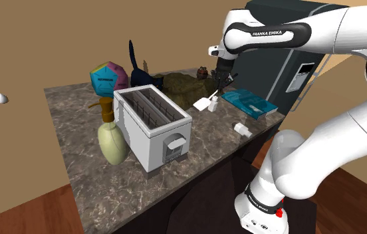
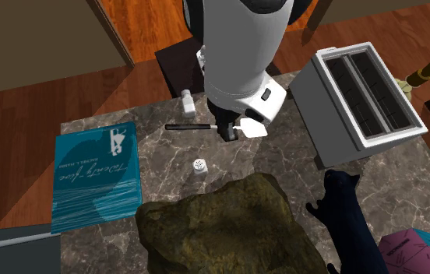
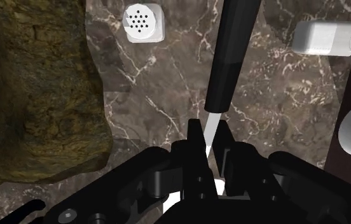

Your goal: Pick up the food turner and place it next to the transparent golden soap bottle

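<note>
grips in gripper (image 3: 210, 130), fingers narrow, the thin white neck of food turner (image 3: 231, 57) over marble counter (image 3: 168, 89) | looks light, stiff, slick; neck hold may swivel | leaves soap bottle (image 1: 113, 143) well apart, past toaster (image 1: 152, 126)

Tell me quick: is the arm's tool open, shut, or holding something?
The tool is shut on the food turner, clasping its white neck where it meets the black handle.
</note>
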Robot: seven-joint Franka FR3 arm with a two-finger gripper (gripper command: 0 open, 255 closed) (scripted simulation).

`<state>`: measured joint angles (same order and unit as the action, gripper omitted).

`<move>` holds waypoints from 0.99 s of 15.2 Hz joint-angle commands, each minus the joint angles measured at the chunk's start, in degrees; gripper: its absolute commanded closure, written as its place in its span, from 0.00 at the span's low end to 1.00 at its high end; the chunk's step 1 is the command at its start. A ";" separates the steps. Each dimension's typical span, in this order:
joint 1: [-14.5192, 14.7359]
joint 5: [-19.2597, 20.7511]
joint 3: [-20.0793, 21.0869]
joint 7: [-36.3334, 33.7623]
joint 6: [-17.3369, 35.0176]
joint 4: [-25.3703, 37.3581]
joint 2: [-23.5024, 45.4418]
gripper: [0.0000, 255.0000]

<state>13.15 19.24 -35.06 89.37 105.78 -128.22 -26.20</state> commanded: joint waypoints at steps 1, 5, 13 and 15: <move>0.16 -0.31 0.34 0.13 -1.62 1.64 0.06 1.00; 0.33 -0.72 0.97 0.41 -4.66 4.55 -0.07 1.00; 0.76 -1.60 1.97 1.14 -10.62 10.90 0.36 1.00; 0.89 -1.83 2.17 1.36 -12.09 12.61 0.61 1.00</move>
<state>13.92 17.60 -32.95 90.57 94.47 -116.67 -25.89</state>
